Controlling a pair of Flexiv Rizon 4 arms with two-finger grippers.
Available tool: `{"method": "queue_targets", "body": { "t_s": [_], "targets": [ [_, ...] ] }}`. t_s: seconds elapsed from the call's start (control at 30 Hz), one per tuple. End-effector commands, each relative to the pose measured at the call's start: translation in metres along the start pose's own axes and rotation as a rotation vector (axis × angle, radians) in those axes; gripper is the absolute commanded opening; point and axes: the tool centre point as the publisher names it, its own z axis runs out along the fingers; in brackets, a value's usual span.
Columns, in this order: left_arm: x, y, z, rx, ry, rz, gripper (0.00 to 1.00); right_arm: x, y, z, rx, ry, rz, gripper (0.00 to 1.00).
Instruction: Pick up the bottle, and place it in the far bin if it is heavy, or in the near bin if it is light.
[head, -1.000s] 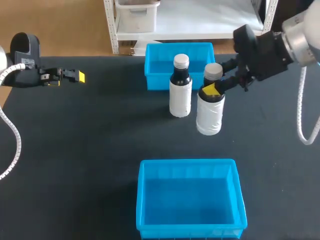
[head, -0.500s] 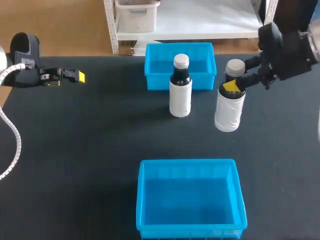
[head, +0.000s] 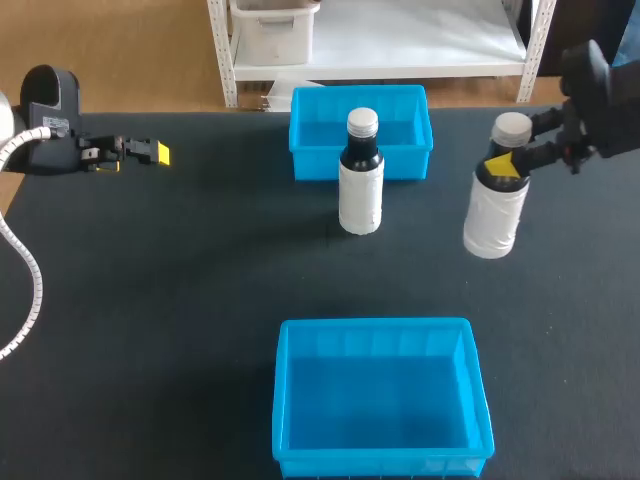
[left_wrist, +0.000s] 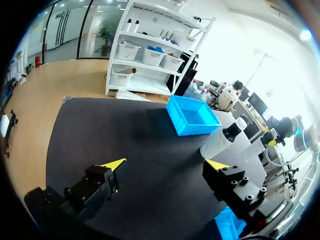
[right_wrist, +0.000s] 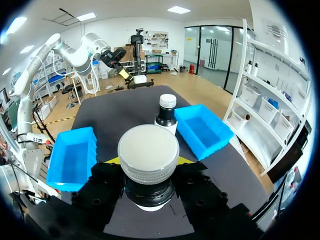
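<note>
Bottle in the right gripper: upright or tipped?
Upright: the bottle has its cap on top, right gripper shut on its neck.

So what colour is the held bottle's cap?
Off-white: cap of the bottle, best in right wrist view.

1 ungripped bottle (head: 360, 185) with a white wrap stands upright on the black table (head: 150, 320).

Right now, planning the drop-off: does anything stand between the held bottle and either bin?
Nothing visible stands between the held bottle, in the right gripper, and the near bin. Toward the far bin, a second bottle stands upright just before its front wall, close beside the straight path.
</note>
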Motion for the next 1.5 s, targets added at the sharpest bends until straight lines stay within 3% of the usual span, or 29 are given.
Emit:
{"method": "queue_targets", "body": {
  "t_s": [0.03,0.47,0.7,0.97,1.3,1.5],
  "targets": [
    [0.000,0.000,0.000,0.000,0.000,0.000,1.00,0.006,0.000,-0.014,0.015,0.002,0.010,0.00],
    [0.000,0.000,0.000,0.000,0.000,0.000,1.00,0.018,-0.007,-0.038,0.046,0.013,0.034,0.00],
    [0.000,0.000,0.000,0.000,0.000,0.000,1.00,0.017,-0.023,-0.043,0.051,0.015,0.032,0.00],
    [0.000,0.000,0.000,0.000,0.000,0.000,1.00,0.004,-0.064,-0.041,0.038,0.033,0.009,0.00],
    [0.000,0.000,0.000,0.000,0.000,0.000,1.00,-0.026,-0.128,-0.038,0.005,0.030,-0.037,0.00],
    [0.000,0.000,0.000,0.000,0.000,0.000,1.00,-0.045,-0.155,-0.025,0.001,0.025,-0.058,0.00]
  ]
}}
